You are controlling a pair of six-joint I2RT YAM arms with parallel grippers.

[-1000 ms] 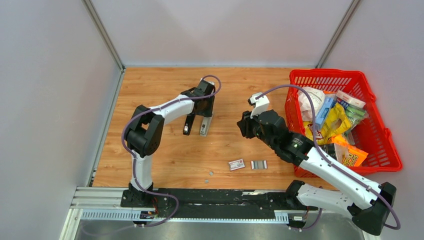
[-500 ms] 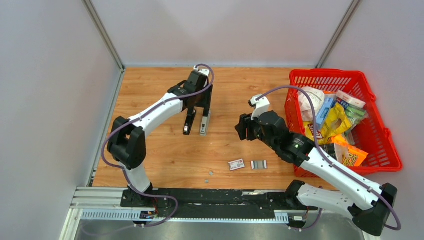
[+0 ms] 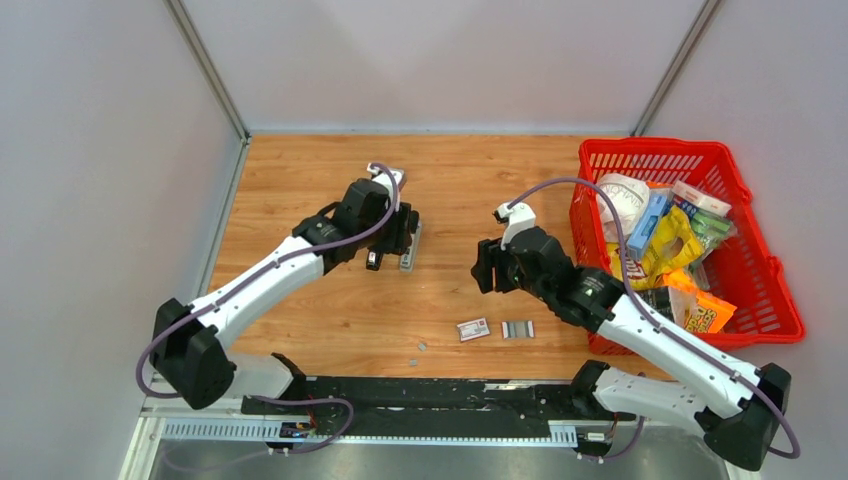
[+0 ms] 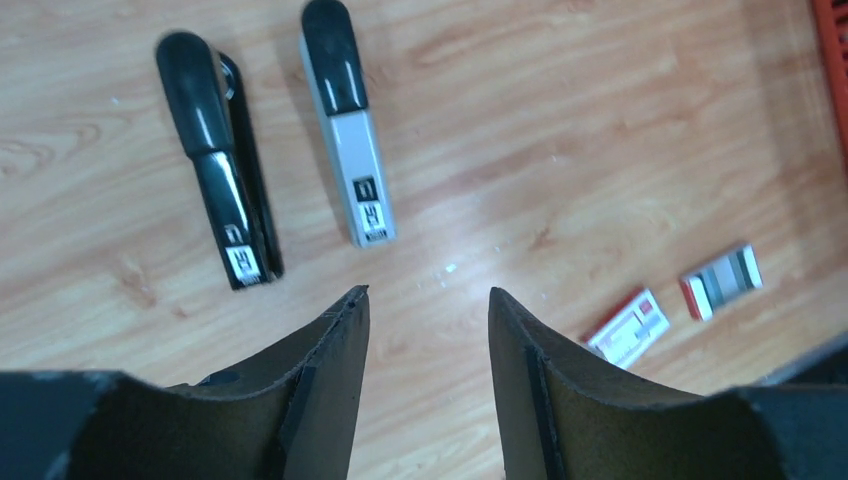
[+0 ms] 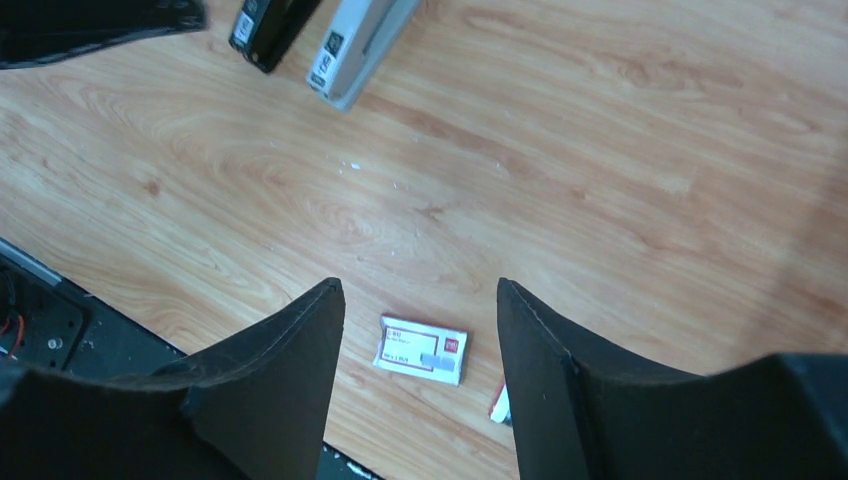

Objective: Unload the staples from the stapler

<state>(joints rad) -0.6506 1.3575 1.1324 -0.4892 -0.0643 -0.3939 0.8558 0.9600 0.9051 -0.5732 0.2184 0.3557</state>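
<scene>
The staples (image 3: pixel 517 329) lie on the worktop (image 3: pixel 300 170) in a small box, ribbed grey on top, low and centre in the overhead view. They sit just beside a small white-and-red box (image 3: pixel 473 329), not touching it. With the staples boxed like that, I'd judge they haven't come out of a stapler, though I can't see inside either stapler to be sure.

Two staplers lie side by side a little above and left of centre: a black stapler (image 4: pixel 215 160) and a grey stapler (image 4: pixel 352 150) with a black head. Both lie flat, closed as far as I can tell, and well apart from the staples.

The left fingers (image 4: pixel 335 370) hang just short of the staplers' labelled ends, spread wide with only bare wood between them, touching nothing. The right fingers (image 5: pixel 290 370) hover spread too, above the box, which shows through the gap. In that view the box of staples is mostly hidden behind one finger. Neither arm holds anything, which reads to me as a pause between steps or the job nearly done.

A red basket (image 3: pixel 650 145) stuffed with snack packets (image 3: pixel 665 245) sits at the right edge, out of the way. A tiny grey scrap (image 3: pixel 421 347) lies near the bottom edge of the wood, too small to name. Nothing stands between the fingers and the staplers. From overhead, the left arm covers the staplers' upper ends.
</scene>
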